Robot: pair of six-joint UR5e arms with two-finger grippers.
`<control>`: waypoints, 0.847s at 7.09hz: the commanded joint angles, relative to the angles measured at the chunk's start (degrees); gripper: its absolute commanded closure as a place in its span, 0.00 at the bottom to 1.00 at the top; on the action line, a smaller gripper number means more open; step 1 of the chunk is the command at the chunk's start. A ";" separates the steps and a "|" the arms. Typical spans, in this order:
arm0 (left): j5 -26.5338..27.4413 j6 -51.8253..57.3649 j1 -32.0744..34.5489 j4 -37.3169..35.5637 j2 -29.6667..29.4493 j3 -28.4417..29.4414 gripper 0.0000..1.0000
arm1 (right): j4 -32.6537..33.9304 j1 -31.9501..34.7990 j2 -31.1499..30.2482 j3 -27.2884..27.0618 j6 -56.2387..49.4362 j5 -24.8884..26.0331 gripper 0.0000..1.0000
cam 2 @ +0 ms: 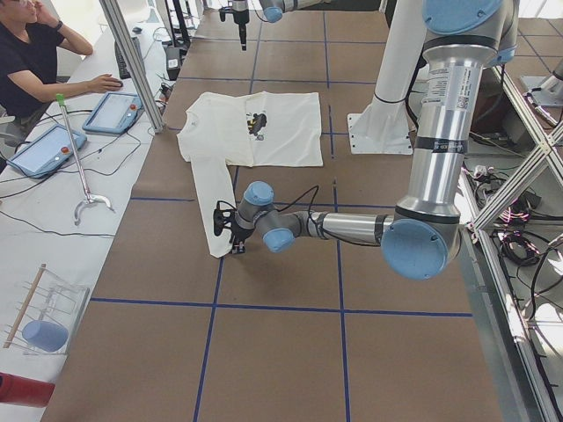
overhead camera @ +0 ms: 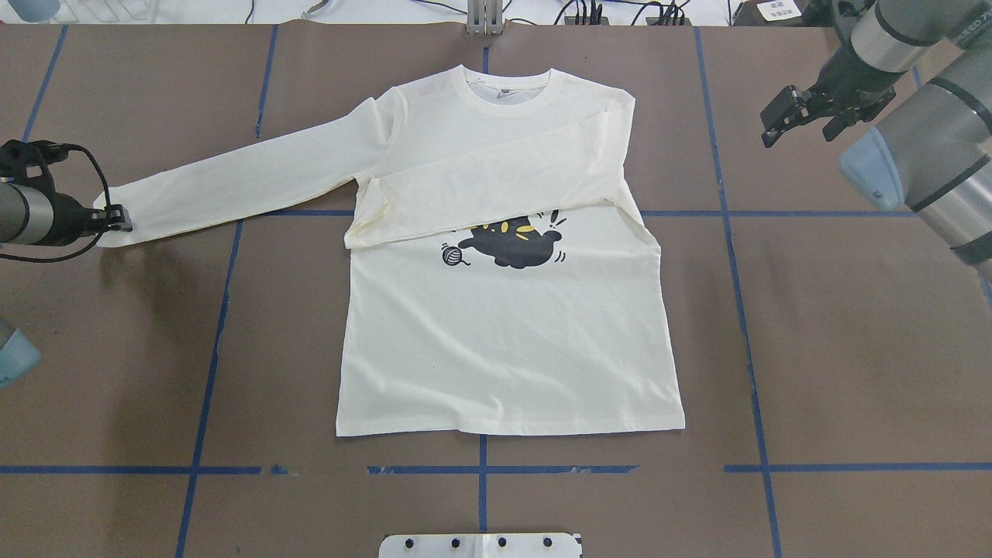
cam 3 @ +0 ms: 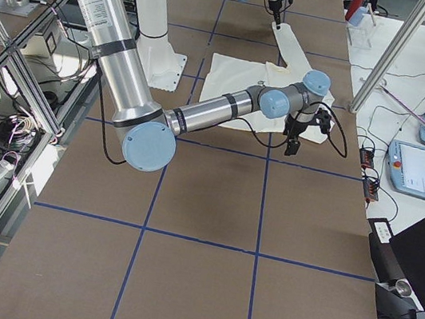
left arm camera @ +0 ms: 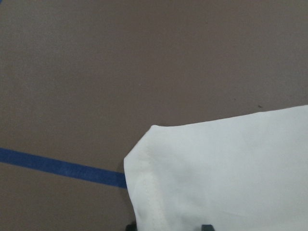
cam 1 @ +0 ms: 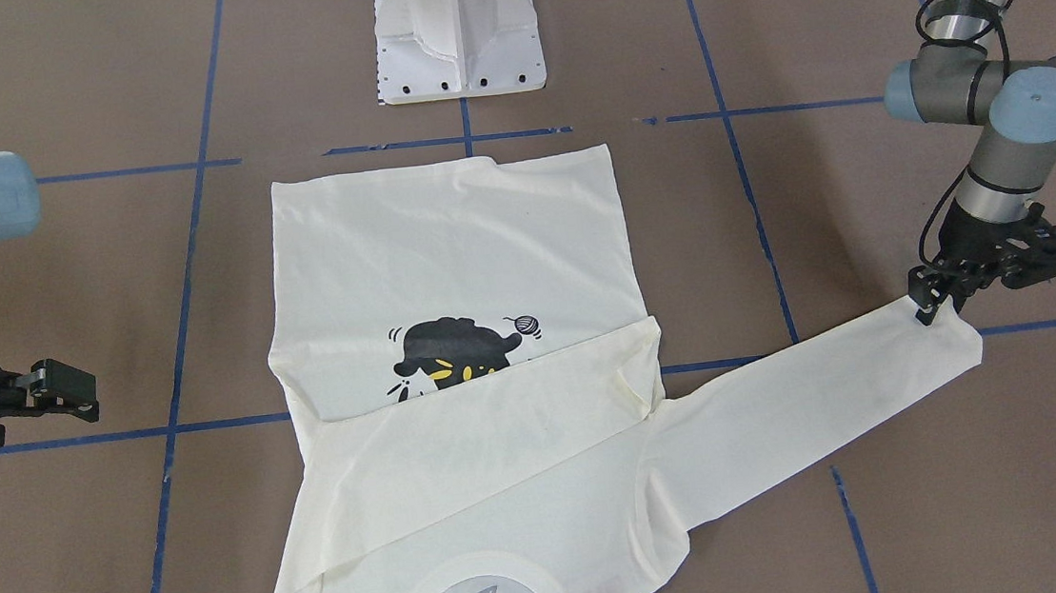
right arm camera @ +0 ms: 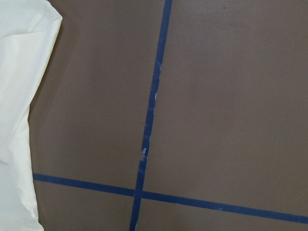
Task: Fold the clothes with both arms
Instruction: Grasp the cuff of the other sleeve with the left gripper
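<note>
T-shirt collar cut by front view's bottom edge; cat print half under folded sleeve.

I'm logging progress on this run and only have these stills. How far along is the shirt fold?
Early. Done: one sleeve already lies folded across the chest of the T-shirt, partly covering the cat print. In hand: the left gripper is at the cuff of the other sleeve, which lies stretched out on the table. The right gripper hovers open, off the cloth. Left: folding that sleeve in, then the body.
</note>
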State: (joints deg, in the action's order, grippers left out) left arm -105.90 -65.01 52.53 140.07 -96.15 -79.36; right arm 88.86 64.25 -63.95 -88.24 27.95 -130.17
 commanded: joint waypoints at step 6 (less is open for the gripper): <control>-0.53 -0.21 0.21 -17.06 -9.28 -12.12 1.00 | -0.09 2.63 -6.25 -2.37 -4.29 0.18 0.00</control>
State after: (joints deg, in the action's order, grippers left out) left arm -106.40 -65.19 52.73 129.28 -101.07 -88.15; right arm 88.77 65.67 -67.46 -89.40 25.85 -130.01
